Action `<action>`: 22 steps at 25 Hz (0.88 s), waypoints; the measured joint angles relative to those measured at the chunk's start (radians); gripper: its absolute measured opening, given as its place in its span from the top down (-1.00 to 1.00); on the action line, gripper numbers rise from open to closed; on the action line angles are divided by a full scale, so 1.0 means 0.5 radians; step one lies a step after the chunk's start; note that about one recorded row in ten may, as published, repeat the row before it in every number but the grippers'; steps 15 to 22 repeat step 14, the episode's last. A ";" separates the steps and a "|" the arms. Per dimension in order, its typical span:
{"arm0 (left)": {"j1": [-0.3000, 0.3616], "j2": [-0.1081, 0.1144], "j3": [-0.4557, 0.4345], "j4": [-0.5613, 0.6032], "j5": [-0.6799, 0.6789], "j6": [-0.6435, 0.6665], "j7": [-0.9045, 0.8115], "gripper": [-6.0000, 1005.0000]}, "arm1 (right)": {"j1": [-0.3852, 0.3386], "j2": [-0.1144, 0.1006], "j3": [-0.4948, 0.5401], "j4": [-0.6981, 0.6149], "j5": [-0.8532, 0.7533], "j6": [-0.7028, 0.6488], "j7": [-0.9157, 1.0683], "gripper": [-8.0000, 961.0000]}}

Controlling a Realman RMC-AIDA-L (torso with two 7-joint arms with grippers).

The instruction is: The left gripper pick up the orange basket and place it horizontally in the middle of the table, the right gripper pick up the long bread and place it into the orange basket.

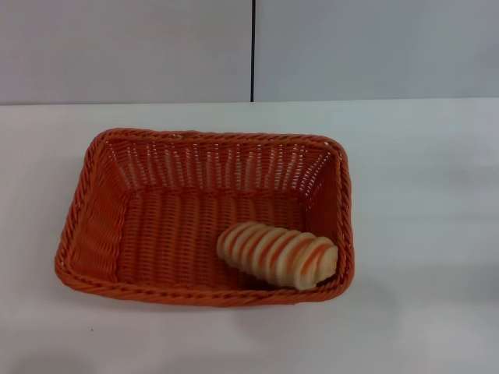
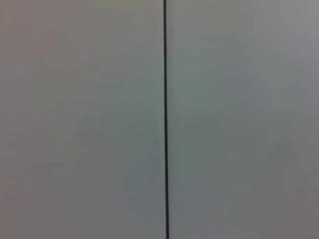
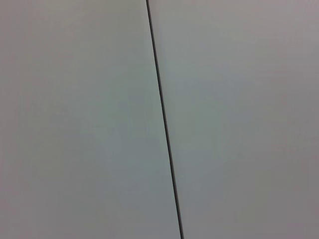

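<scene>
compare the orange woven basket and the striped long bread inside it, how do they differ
The orange woven wicker basket is a large open rectangular container; the pale cream long bread with orange-brown stripes is a small, solid, rounded loaf. The basket sits squarely on the white table; the bread lies at an angle in the basket's near right corner. They share an orange tone.

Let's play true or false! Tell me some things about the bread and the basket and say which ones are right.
1. The long bread lies inside the orange basket. True.
2. The basket is upside down. False: it sits open side up on the table.
3. A gripper is holding the bread. False: no gripper shows in any view.
4. The bread lies in the basket's near right corner. True.
5. The basket holds two loaves. False: only one.
</scene>
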 joint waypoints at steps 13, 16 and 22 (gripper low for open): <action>-0.027 0.006 -0.058 -0.060 0.006 -0.062 0.076 0.20 | 0.021 0.001 0.000 0.033 0.012 -0.005 0.039 -0.37; -0.027 0.004 -0.059 -0.060 0.005 -0.067 0.078 0.20 | 0.021 0.001 0.000 0.033 0.012 -0.005 0.039 -0.37; -0.027 0.004 -0.059 -0.060 0.005 -0.067 0.078 0.20 | 0.021 0.001 0.000 0.033 0.012 -0.005 0.039 -0.37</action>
